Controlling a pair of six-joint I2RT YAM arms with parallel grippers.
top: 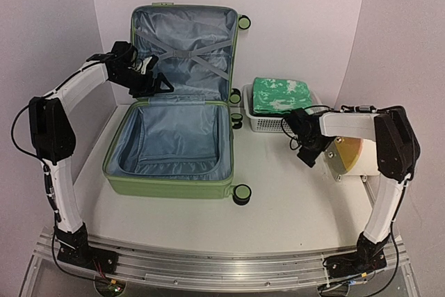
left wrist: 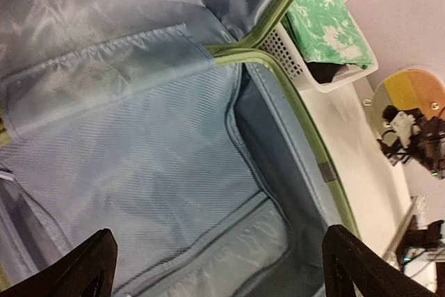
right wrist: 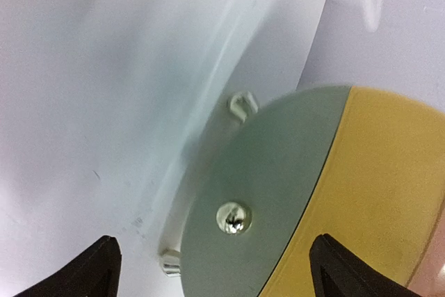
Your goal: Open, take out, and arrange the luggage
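1. Luggage (top: 174, 145) lay open on the table (top: 292, 206), lid (top: 184, 46) upright behind, seemingly empty.
2. Its hard shell looked stiff and bulky, probably light; the green rim (top: 167, 187) seemed the surest hold.
3. Left gripper (top: 158, 85) gaped beside the lid, right gripper (top: 310, 152) gaped near the basket (top: 268, 126), both holding nothing.

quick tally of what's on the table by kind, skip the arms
suitcase: 1
basket: 1
folded green cloth: 1
cylinder: 1
total: 4
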